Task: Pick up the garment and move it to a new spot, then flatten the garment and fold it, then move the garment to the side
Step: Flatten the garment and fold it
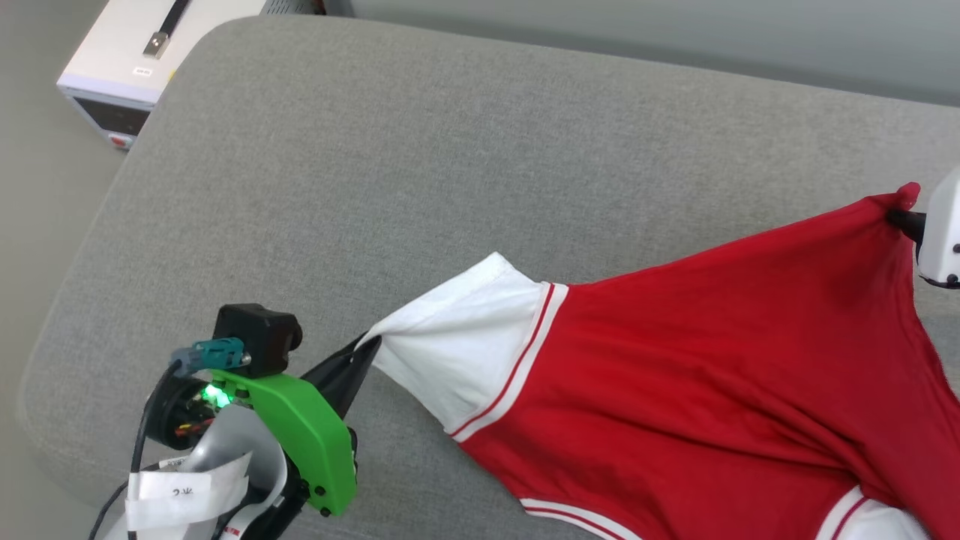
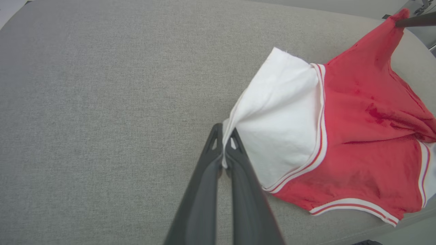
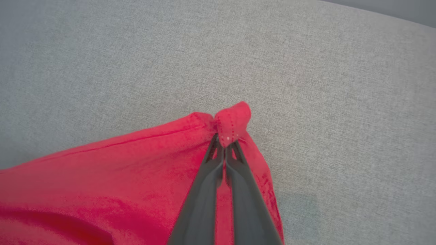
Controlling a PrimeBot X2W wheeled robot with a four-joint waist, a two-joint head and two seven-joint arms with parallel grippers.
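We note L gripper (image 2: 223,143) clamped on white sleeve edge of garment (image 1: 675,375); R gripper (image 3: 224,144) pinching its red corner. Garment spans betw. both tips, on grey cushion (image 1: 375,150) beneath them.

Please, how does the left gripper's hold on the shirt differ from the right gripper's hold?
The left gripper pinches the edge of a white sleeve; the right gripper pinches a red corner of the shirt. In the head view the left gripper sits low, the right gripper higher up. Both are shut on the shirt, which is stretched between them.
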